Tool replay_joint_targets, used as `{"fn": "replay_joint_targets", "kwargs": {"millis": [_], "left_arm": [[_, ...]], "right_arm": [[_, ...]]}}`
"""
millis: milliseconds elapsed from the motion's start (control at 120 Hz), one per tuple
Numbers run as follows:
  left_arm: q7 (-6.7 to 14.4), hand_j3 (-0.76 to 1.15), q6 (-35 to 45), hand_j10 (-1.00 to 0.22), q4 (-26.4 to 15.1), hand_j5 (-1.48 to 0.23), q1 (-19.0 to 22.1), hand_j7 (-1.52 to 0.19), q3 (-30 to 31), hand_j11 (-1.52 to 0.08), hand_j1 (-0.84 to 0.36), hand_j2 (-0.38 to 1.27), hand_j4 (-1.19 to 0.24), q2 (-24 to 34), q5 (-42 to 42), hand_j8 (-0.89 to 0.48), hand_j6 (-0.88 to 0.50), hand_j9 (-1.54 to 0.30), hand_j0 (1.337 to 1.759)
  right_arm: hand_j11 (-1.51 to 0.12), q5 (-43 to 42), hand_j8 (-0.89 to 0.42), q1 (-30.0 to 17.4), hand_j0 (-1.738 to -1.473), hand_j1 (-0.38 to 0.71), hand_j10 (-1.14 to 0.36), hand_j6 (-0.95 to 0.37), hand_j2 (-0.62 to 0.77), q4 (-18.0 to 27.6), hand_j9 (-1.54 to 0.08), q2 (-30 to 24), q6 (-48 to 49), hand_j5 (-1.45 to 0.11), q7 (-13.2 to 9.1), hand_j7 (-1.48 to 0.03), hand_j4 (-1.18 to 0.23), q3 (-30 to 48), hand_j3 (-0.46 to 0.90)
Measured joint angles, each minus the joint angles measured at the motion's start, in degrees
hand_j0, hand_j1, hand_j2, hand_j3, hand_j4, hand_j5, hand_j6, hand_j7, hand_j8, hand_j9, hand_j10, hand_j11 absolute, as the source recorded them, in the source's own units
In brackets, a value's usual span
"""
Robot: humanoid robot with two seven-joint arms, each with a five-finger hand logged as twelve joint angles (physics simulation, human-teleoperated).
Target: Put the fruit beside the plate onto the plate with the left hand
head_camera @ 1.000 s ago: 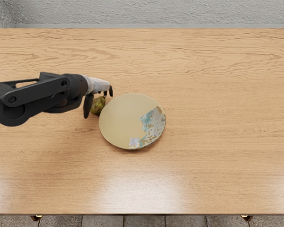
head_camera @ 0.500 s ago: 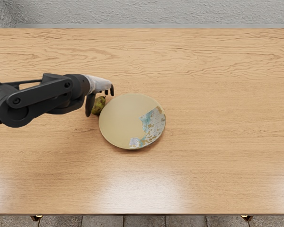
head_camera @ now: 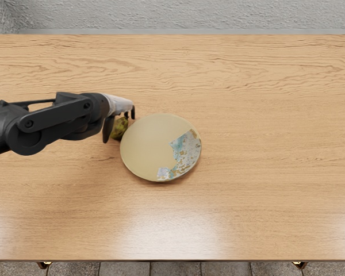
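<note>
The left hand (head_camera: 118, 114) hung low over the fruit (head_camera: 121, 129); whether it had clamped on could not be told. The fruit sat directly beneath it on the table (head_camera: 247, 86), touching or nearly touching the plate (head_camera: 144, 146), which lay just past the hand, away from its arm. A shallow hold might let the fruit roll free or nudge the plate. Since a second earlier the hand had sunk and hid more fruit

Glossy wooden table (head_camera: 264, 86), matt plate (head_camera: 146, 146)

A light wooden table (head_camera: 264, 86) is spread across the view; a rough grey wall (head_camera: 190, 14) is seen behind it, grey paving (head_camera: 172, 269) below its front edge.
</note>
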Motion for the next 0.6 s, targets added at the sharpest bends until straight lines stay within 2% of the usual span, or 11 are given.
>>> {"fn": "replay_joint_targets", "kwargs": {"millis": [600], "left_arm": [[0.87, 0.00, -0.35, -0.52, 0.14, -0.67, 0.00, -0.68, 0.51, -0.68, -0.27, 0.12, -0.52, -0.04, -0.16, -0.52, -0.49, -0.68, 1.658]], "right_arm": [[0.00, 0.01, 0.00, -0.07, -1.658, -0.35, 0.00, 0.00, 0.00, 0.00, 0.00, 0.00, 0.00, 0.00, 0.00, 0.00, 0.00, -0.08, 0.00]]}}
